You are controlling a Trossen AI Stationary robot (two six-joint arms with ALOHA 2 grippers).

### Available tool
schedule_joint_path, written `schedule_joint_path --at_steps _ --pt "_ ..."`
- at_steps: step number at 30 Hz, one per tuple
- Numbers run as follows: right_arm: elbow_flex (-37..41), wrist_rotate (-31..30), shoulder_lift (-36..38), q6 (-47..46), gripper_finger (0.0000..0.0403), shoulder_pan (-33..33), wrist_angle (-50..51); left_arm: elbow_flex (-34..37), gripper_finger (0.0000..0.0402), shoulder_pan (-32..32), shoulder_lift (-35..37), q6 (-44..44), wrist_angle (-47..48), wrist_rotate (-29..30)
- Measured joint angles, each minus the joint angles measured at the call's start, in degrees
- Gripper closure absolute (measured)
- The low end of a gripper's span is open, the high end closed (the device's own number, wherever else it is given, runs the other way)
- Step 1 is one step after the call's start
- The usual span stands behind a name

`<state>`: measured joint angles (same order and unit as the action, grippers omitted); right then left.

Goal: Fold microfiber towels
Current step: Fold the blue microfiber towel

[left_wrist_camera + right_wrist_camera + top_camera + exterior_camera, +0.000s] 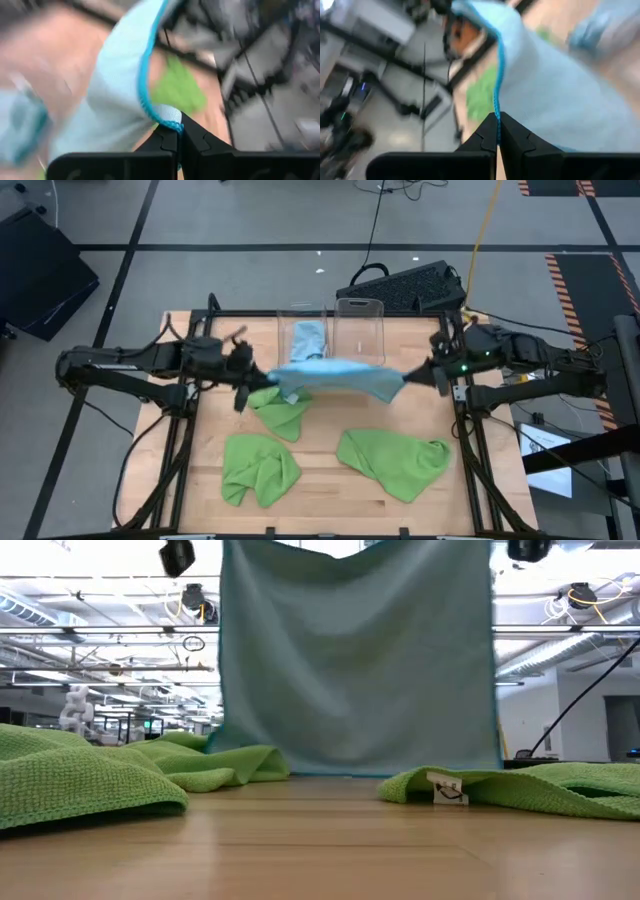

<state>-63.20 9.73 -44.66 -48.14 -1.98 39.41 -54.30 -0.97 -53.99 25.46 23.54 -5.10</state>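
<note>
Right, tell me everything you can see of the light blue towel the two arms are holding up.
The light blue towel is a soft, finely woven cloth with a brighter blue stitched edge. It hangs spread like a curtain above the table, its lower edge at or just above the wood. The left gripper pinches one top corner and the right gripper the other, both shut on the hem.
</note>
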Motion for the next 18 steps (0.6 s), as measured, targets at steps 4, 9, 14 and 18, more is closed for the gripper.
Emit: schedule_joint_path --at_steps 4,9,14,18 --pt "1.95 4.39 0.12 -5.18 0.0401 3.95 3.38 0.00 0.0401 -4.13 -1.23 4.60 7.19 -4.66" --pt "5.95 7.09 0.14 -12.22 0.0401 9.72 -0.25 0.02 0.0401 -11.02 -2.93 9.79 6.22 -8.21" --pt "11.82 8.44 -0.13 -20.51 0.0401 15.83 -7.89 0.02 0.0401 -18.01 -6.75 13.87 2.25 -8.40" --pt "17.43 8.35 -0.60 -26.78 0.0401 20.76 -16.30 0.02 0.0401 -22.56 -11.56 13.99 1.90 -8.42"
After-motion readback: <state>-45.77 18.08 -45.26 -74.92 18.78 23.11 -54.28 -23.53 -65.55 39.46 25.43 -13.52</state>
